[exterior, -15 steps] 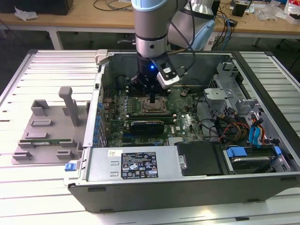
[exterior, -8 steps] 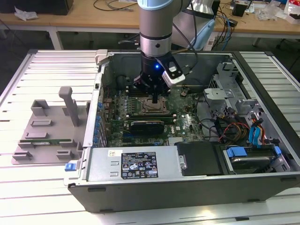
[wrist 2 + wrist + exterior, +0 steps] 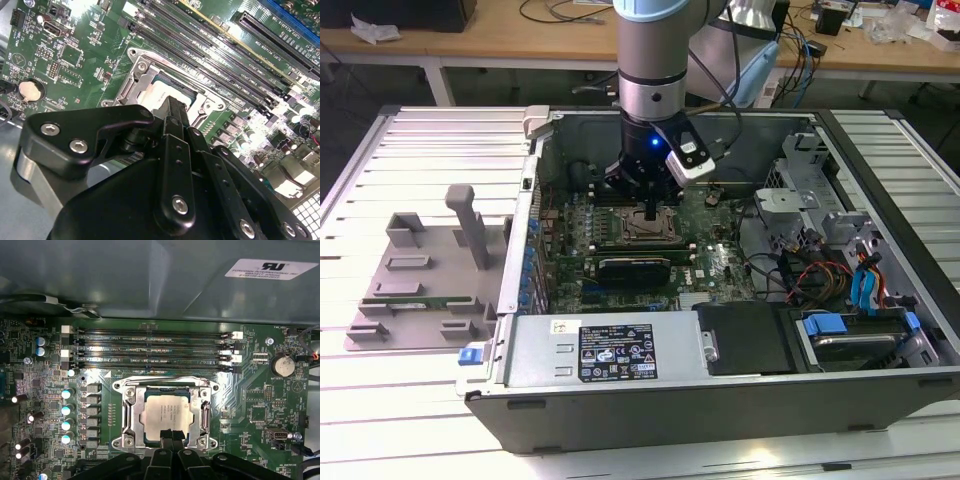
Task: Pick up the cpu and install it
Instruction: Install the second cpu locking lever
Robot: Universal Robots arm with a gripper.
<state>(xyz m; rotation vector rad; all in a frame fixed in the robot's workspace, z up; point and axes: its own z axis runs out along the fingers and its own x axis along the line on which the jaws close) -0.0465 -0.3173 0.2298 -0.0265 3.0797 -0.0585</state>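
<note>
Tool (image 3: 652, 214): hanging straight down inside the open computer case (image 3: 880, 395), its black fingers (image 3: 170, 436) pressed together with no gap showing between them (closed, gripping nothing that can be seen), the tips lying over one edge of the chip in the first wrist view.
Cpu (image 3: 165, 413): sitting flat in the socket (image 3: 130, 412) on the green motherboard (image 3: 250, 405), silvery top plate facing up, framed on all sides by the metal socket bracket; in the second wrist view the chip (image 3: 155, 92) is peeking out just beyond the finger tips.
Arm (image 3: 655, 60): standing upright over the middle of the case in the exterior view, a blue light glowing at its wrist.
Memory slots (image 3: 150, 347): running in parallel black rows just beside the socket, between it and the grey case wall.
Coin battery (image 3: 281, 365): resting on the board, well apart from the socket.
Fixture (image 3: 425, 280): lying on the slatted tabletop (image 3: 380, 400) towards the exterior view's left, outside the case, grey with several recesses and an upright post.
Power supply (image 3: 600, 350): lying along the near side of the case (label facing up).
</note>
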